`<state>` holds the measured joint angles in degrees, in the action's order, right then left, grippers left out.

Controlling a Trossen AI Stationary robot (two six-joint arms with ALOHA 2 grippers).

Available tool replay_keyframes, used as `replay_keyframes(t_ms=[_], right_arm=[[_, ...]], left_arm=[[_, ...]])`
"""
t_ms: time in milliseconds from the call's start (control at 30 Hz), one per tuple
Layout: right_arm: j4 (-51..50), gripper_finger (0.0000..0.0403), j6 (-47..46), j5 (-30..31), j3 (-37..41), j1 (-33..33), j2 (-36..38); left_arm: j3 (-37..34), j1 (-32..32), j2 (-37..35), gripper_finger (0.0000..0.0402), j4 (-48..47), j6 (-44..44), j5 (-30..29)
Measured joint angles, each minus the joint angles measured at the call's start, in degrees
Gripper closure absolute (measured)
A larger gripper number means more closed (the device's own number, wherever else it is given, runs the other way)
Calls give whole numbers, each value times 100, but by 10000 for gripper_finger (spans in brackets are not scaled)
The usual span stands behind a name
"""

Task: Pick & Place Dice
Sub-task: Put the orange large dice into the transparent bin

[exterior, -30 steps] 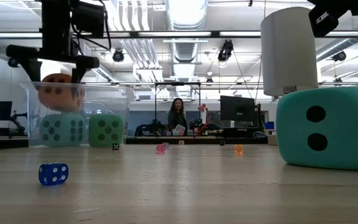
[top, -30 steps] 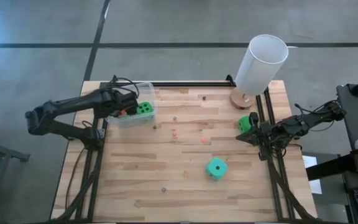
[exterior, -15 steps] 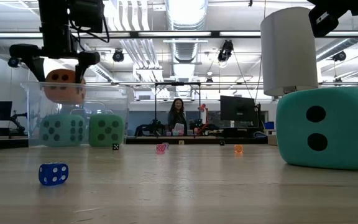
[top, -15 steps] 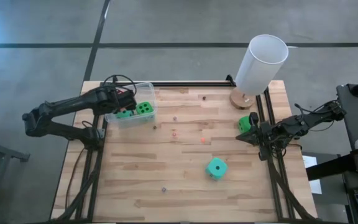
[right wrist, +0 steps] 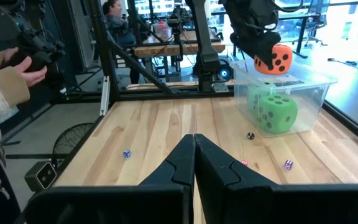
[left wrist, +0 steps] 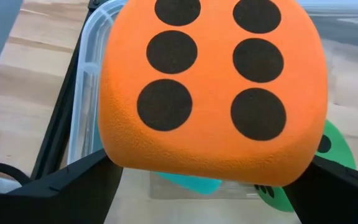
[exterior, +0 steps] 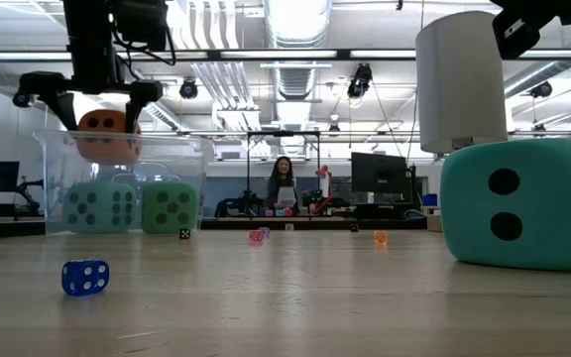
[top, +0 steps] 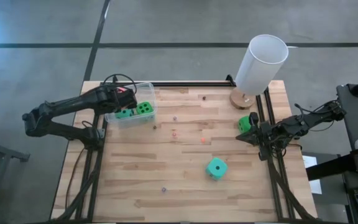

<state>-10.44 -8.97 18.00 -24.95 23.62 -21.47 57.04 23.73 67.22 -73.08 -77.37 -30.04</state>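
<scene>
My left gripper (top: pixel 122 98) hangs over the clear tub (top: pixel 131 118) at the table's far left, spread wide around the orange die (exterior: pixel 105 135). Two dice rest on the tub's floor: a green one (exterior: pixel 170 206) and a paler teal-green one (exterior: pixel 100 206). A teal die (top: pixel 215 168) sits on the table at near right and looms large in the low view (exterior: pixel 515 203). A further green die (top: pixel 247 122) sits at the right edge. My right gripper (right wrist: pixel 194 140) waits shut beside that die, well above the table. My left gripper pinches the orange die between its two fingers (left wrist: pixel 73 186), one on each of two opposite side faces (left wrist: pixel 120 149). The fingers come from above, pointing down. The die is lifted clear at about the height of the tub's rim, its six-pip face toward the wrist camera.
A tall white cylinder (top: pixel 261 62) stands on a wooden base at the far right corner. Tiny dice lie scattered on the wood, among them a blue one (exterior: pixel 85 277). A person's hand (right wrist: pixel 17 68) shows beyond the table, and another person (exterior: pixel 284 188) stands far off.
My left gripper has risen a little with the orange die and moved toward the table's far edge, staying over the tub. The die was lower inside the tub a second ago and is now near its rim. The dice on the tub's floor now show uncovered from above.
</scene>
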Motion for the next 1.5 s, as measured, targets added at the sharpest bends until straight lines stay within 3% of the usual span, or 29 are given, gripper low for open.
replay_keyframes(t_ms=[567, 867, 1067, 1500], right_arm=[[-1, 394, 0, 2, 0, 0, 0], [0, 394, 0, 2, 0, 0, 0], [-1, 394, 0, 1, 0, 0, 0], [-2, 394, 0, 0, 0, 0, 0]], left_arm=[[-7, 0, 0, 8, 219, -113, 140], [-4, 0, 0, 65, 194, -456, 272], [37, 0, 2, 12, 167, -437, 308], [45, 0, 2, 4, -48, -412, 464]])
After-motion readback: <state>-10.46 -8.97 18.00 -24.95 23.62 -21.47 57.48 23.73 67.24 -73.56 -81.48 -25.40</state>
